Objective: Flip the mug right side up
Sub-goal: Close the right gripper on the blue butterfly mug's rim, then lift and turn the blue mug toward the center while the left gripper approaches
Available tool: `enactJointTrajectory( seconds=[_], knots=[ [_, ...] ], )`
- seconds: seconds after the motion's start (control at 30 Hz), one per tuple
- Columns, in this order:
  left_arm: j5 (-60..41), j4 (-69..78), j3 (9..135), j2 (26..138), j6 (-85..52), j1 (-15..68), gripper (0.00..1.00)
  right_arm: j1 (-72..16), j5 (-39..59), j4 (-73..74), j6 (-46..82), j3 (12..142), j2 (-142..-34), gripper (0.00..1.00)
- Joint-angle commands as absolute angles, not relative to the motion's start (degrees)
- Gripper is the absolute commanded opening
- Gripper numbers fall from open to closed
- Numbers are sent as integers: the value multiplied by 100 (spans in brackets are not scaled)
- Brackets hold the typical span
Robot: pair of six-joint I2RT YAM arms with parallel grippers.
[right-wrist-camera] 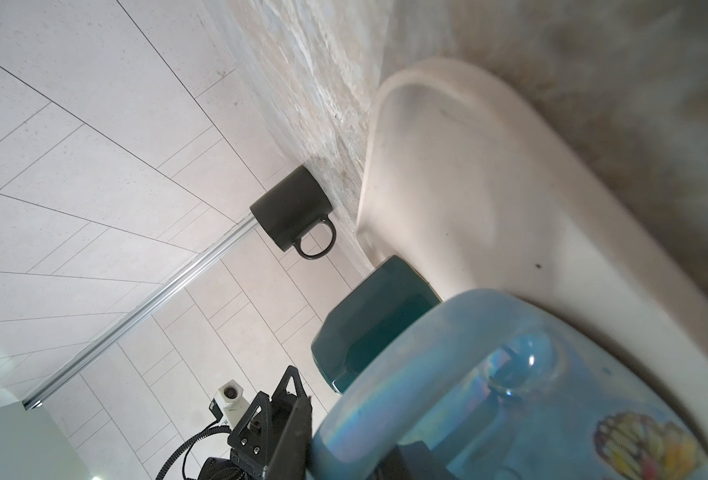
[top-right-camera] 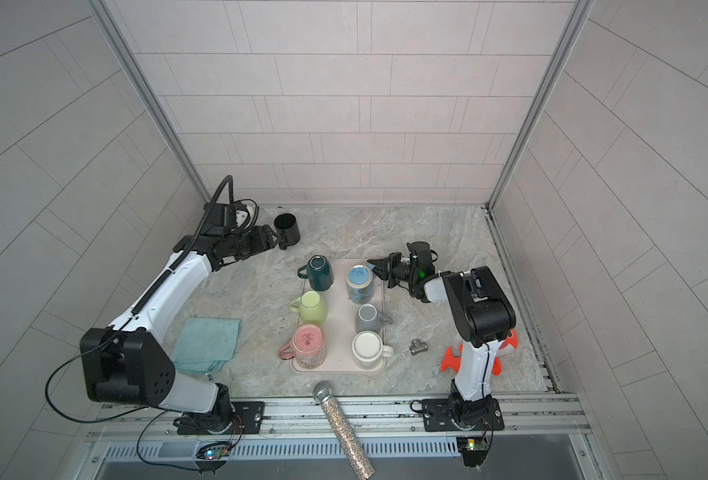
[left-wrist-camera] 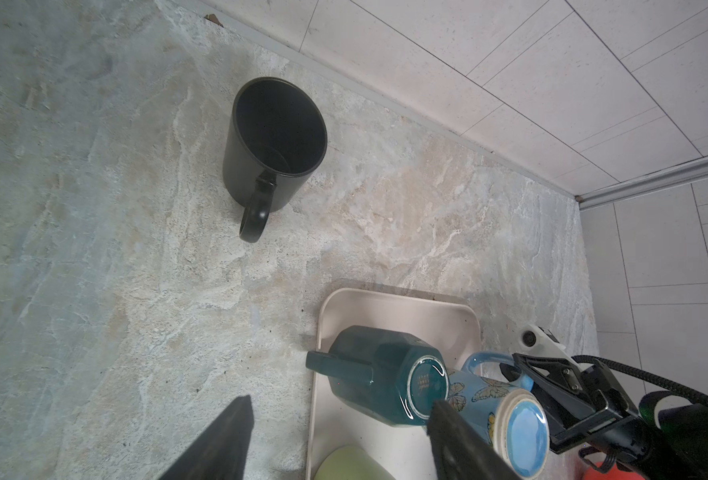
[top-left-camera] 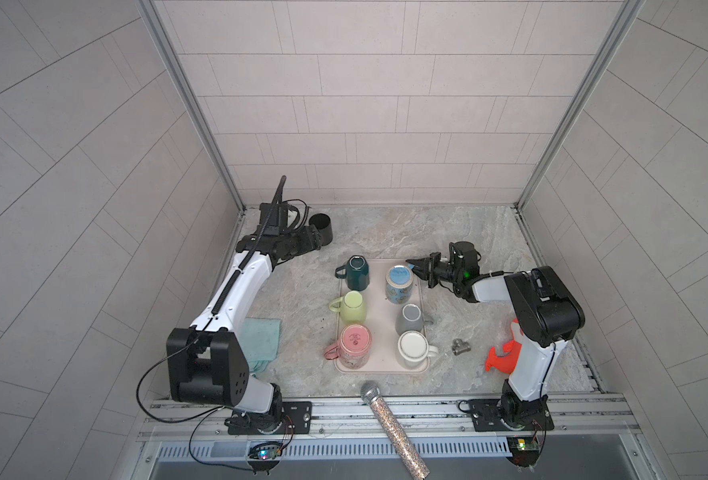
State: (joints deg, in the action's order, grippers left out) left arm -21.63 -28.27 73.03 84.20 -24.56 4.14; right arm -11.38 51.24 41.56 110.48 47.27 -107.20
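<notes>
Both top views look down from above; close wrist views share the tray [left-wrist-camera: 389, 309] [right-wrist-camera: 468, 187].

place: robot lab cell | cues: tiled panel walls [top-left-camera: 365, 104], aluminium rail [top-left-camera: 427, 409], marble-look tabletop [top-left-camera: 406, 232]

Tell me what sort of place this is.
Likely a robot test cell dressed as a kitchen counter: tiled walls, a stone-look countertop holding a tray of mugs, and a left arm and right arm bolted to an aluminium rail.

A mug [top-left-camera: 400, 286] on the tray [top-left-camera: 381, 318] has its handle in the right gripper [top-left-camera: 414, 268]; a lone mug [top-left-camera: 323, 227] stands just ahead of the left gripper [top-left-camera: 314, 241]
</notes>
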Motion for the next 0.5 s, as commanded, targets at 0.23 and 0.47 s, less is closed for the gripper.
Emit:
enactJointTrajectory(
  seconds=[0.23,0.47],
  knots=[
    [-2220,-2926,7319,8367,-2426,372,73,-1274,5134,4820,11498,5399,-10821,0],
    [-2241,-2927,7339,8373,-2443,372,73,-1385,5271,4880,11409,5662,-10837,0]
  ],
)
